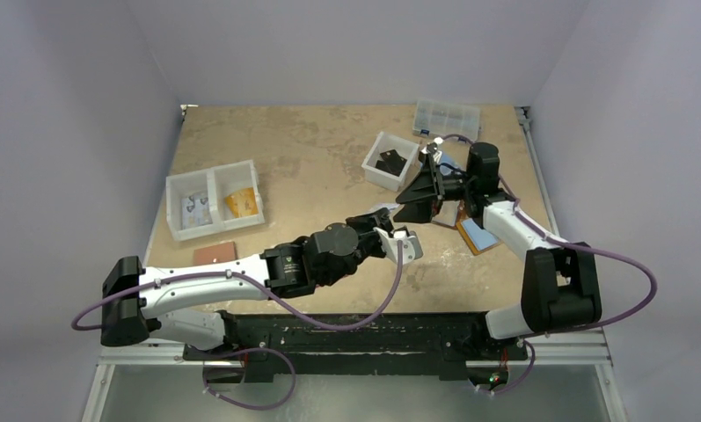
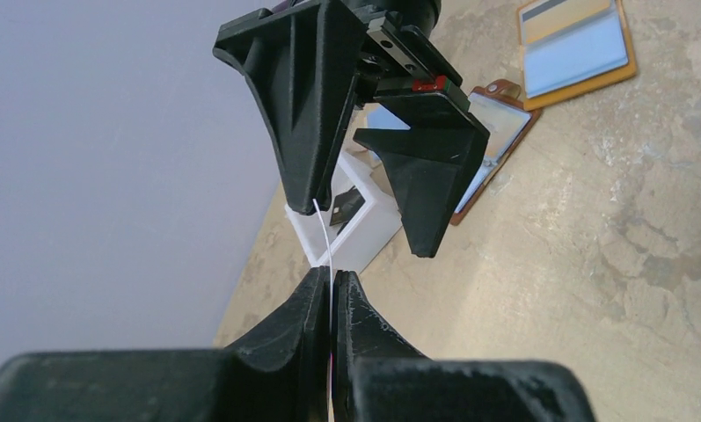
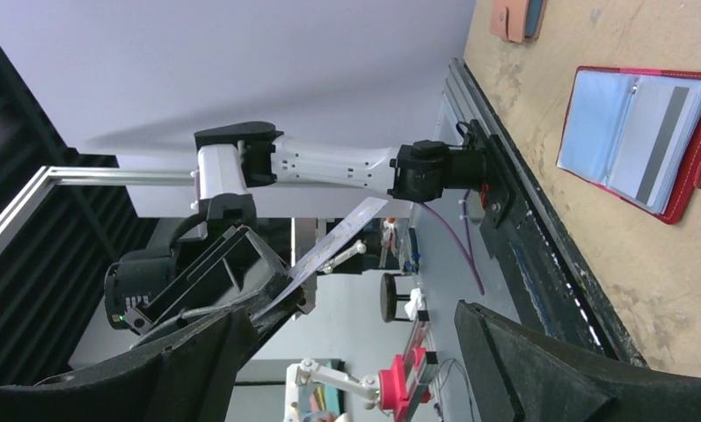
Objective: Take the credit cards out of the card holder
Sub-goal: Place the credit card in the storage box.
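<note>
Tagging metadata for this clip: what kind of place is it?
Likely a lab robot cell: plain white enclosure walls, left arm and right arm bolted at a worn tabletop, white sorting bins.

So the left arm (image 1: 206, 281) is raised high, stretched from the near left corner toward the middle of the worktop. The left gripper (image 1: 397, 239) is clamped tight on a thin pale credit card (image 3: 333, 248), seen edge-on from its own wrist. The right arm (image 1: 514, 224) runs up along the right edge, then folds back inward. The right gripper (image 1: 410, 200) faces the left one with its fingers spread wide, one fingertip right at the card's free end.
</note>
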